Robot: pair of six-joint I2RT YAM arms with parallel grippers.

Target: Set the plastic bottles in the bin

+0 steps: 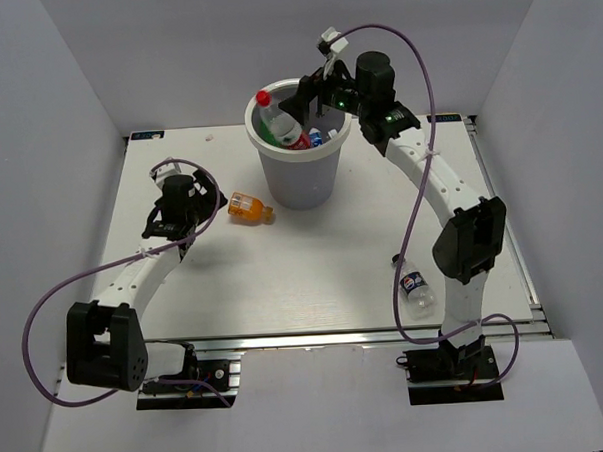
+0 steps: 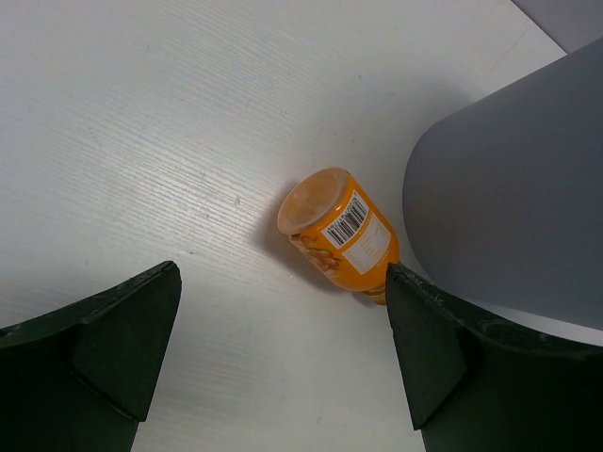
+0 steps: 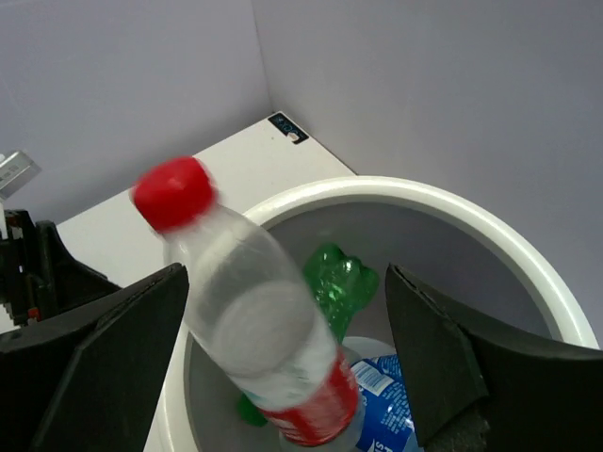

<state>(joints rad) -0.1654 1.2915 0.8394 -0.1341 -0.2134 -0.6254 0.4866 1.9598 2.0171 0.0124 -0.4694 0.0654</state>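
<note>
The task is judged well past halfway. In the right wrist view a red-capped bottle (image 3: 254, 320), clear with a red label, is seen blurred in the middle of the frame, bottom end already inside the bin (image 3: 490, 235) and cap above the rim. The right gripper (image 3: 287, 273) is spread wide, its fingers (image 3: 104, 367) standing clear at either side, so the bottle is taken as let go and dropping. Below it, at the lower centre, a green bottle (image 3: 341, 282) and a blue-labelled bottle (image 3: 386, 405) are lodged in the bin; how many more lie beneath cannot be told.

Two bottles are left on the counter (image 2: 141, 113). The orange bottle (image 2: 339, 235) lies on its side at the centre of the left wrist view, just beside the bin's wall, ahead of the left gripper (image 2: 283, 273), whose fingers are fully parted and grasp nothing. A stray bottle (image 1: 416, 286) lies at the lower right of the top view, beside the right arm.

A barcode and a white printed panel are shown on the orange label, but no brand can be read; the blue label's writing is too blurred.
</note>
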